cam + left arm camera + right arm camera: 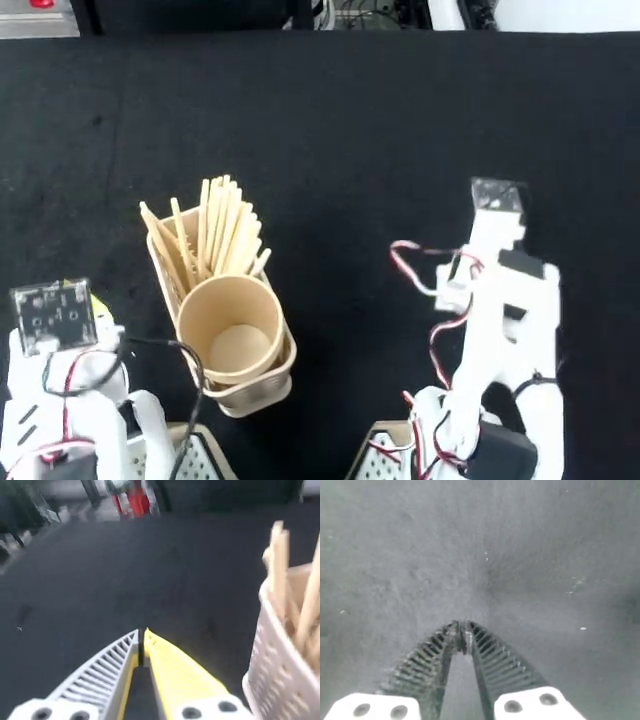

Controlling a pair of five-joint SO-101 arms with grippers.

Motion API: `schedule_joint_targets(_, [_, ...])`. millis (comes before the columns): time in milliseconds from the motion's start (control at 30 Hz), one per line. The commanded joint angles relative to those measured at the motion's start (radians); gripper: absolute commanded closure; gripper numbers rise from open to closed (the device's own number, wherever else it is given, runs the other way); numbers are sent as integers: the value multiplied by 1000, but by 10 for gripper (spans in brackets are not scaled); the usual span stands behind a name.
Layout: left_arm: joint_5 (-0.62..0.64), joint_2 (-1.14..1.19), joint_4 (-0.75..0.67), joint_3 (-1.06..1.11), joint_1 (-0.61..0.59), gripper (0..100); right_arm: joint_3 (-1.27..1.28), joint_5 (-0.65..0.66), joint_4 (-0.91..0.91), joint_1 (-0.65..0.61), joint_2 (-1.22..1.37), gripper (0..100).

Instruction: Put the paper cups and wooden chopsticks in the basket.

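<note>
A pale slatted basket (262,387) stands on the black table at the front left. A tan paper cup (231,325) sits upright inside it, and a bundle of wooden chopsticks (215,232) leans out of its far end. In the left wrist view the basket (280,680) and chopsticks (277,555) stand just beside my left gripper (141,632), which is shut and empty over bare cloth. My right gripper (462,628) is shut too, with nothing in it, above the dark table to the right of the basket.
The left arm (60,370) sits at the front left corner, close to the basket. The right arm (500,300) stands at the front right. Red and grey equipment (131,497) lies beyond the table's far edge.
</note>
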Motion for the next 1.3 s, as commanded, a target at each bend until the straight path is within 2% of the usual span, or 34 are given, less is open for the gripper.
schedule_joint_targets(0, [-28,-5,-5,5,-79,970,-145,3,118,-9,-110,984])
schedule_joint_targets(133, [-25,-14,-74,134,-124,970,-114,6,121,-23,-383,984])
schedule_joint_targets(233, [-23,-14,-110,268,-113,970,-21,6,121,-92,-627,984])
schedule_joint_targets(400, [44,-14,-236,446,-119,970,216,-3,121,-227,-1020,984])
schedule_joint_targets(500, [101,-14,-301,542,-114,970,384,-3,121,-258,-1242,984])
schedule_joint_targets(600, [103,-14,-319,613,-113,967,553,3,123,-256,-1428,984])
schedule_joint_targets(733, [104,-14,-311,684,-73,970,662,-5,104,-264,-1360,984])
schedule_joint_targets(900, [103,-12,-307,731,-81,970,766,-5,109,-255,-1394,984])
schedule_joint_targets(1100, [103,-12,-173,731,-77,970,766,5,209,-255,-1399,984])
schedule_joint_targets(1267, [106,-12,-176,731,-74,970,766,5,209,-255,-1399,984])
